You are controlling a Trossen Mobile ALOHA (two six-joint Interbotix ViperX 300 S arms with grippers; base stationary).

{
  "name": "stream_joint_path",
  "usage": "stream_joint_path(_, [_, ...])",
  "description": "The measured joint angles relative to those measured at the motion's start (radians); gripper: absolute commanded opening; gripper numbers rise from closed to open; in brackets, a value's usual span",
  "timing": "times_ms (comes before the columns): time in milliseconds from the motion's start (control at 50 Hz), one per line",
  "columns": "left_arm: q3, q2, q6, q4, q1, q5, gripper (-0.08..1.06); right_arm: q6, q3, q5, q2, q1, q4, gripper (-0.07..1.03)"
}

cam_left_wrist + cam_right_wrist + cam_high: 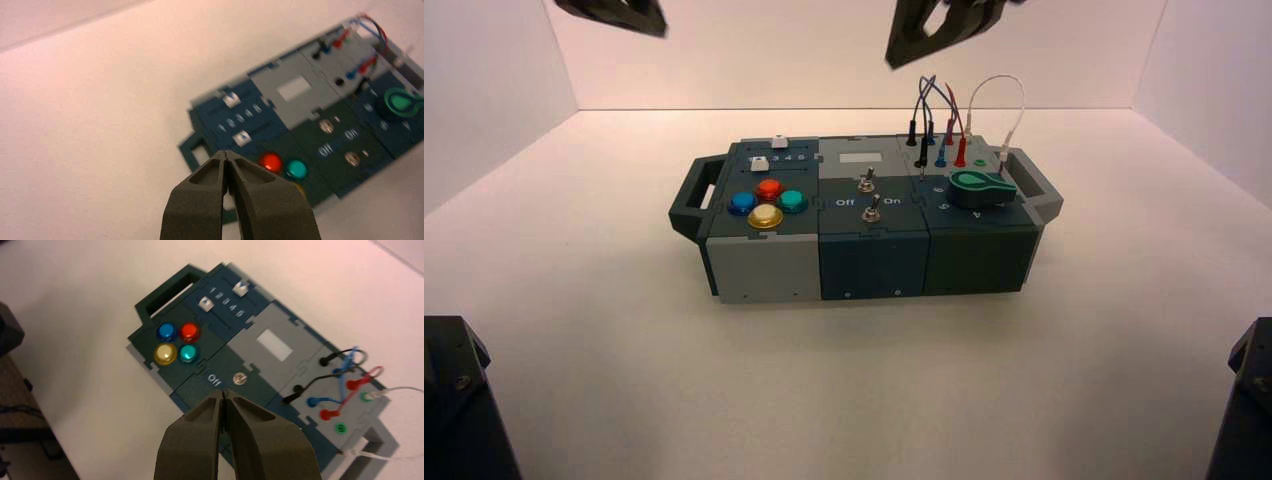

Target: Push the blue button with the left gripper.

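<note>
The blue button [743,202] is a small glossy dome at the left of a four-button cluster on the box's left block, beside the red [769,188], teal [792,200] and yellow [765,216] buttons. It also shows in the right wrist view [166,331]. My left gripper [656,24] hangs high above and in front of the box's left end, far from the buttons. In its own view it [226,155] is shut and empty, and its fingers hide the blue button. My right gripper [896,56] hovers high near the front of the box's middle, shut and empty [223,392].
The box [764,265] has handles at both ends [692,195]. It carries two white sliders [760,164], two toggle switches [871,208], a green knob [980,186] and plugged wires [944,120]. Dark arm bases stand at the near corners [454,400].
</note>
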Motion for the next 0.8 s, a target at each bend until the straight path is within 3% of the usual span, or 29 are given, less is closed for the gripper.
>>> stream_joint_path(240, [-0.038,0.095,-0.006,-0.032,-0.058,0.048,-0.03,0.002,-0.006,0.012,0.008,0.011,0.002,-0.02])
stream_joint_path(400, [-0.043,0.143,-0.008,-0.052,-0.074,0.054,-0.03,0.0,-0.006,0.025,0.009,0.011,0.002,-0.02])
stream_joint_path(640, [-0.043,0.218,-0.008,-0.103,-0.086,0.055,-0.03,0.0,-0.006,0.035,0.009,0.011,0.002,-0.02])
stream_joint_path(800, [-0.043,0.256,-0.008,-0.12,-0.112,0.06,-0.03,0.002,-0.006,0.035,0.009,0.011,0.0,-0.02])
